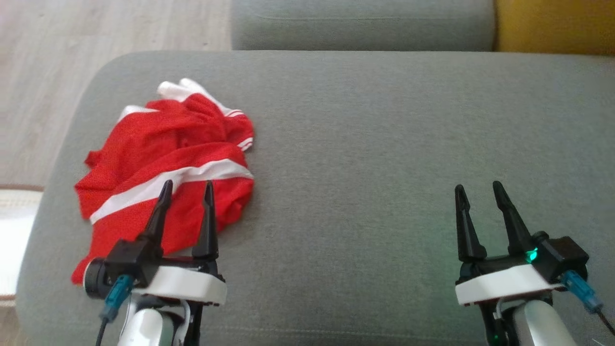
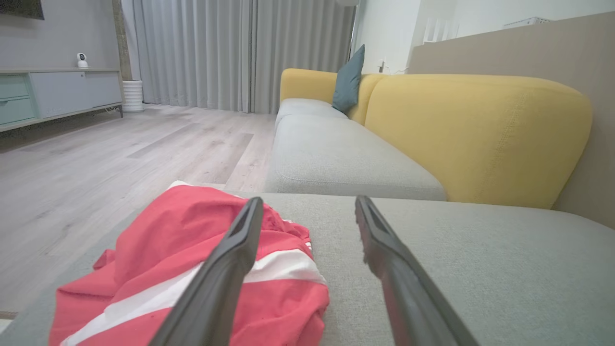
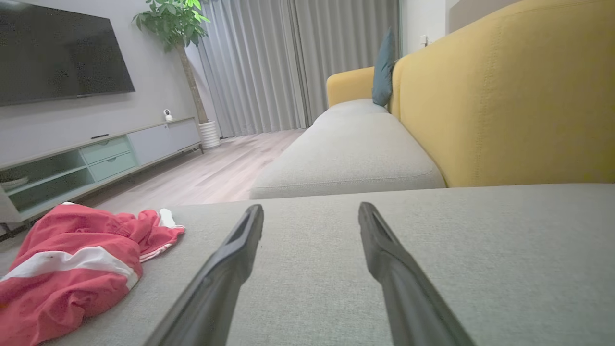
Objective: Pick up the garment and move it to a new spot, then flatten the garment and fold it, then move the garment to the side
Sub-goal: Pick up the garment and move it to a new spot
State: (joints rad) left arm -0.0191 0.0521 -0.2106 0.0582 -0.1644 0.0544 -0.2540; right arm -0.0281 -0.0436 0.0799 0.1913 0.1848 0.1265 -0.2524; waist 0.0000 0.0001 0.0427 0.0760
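Note:
A red garment (image 1: 163,163) with white stripes lies crumpled on the left part of a grey sofa cushion (image 1: 384,144). My left gripper (image 1: 187,185) hovers open over the garment's near edge, fingers apart with nothing between them. In the left wrist view the garment (image 2: 158,269) lies under and left of the left gripper (image 2: 307,204). My right gripper (image 1: 476,186) stands open over bare cushion far to the right. The right wrist view shows the garment (image 3: 72,269) at the lower left, well away from the right gripper (image 3: 310,209).
The cushion's left edge drops to a wooden floor (image 1: 43,72). A second grey cushion (image 1: 360,24) and a yellow backrest (image 1: 552,24) lie beyond. A TV cabinet (image 3: 96,158) and a potted plant (image 3: 178,29) stand across the room.

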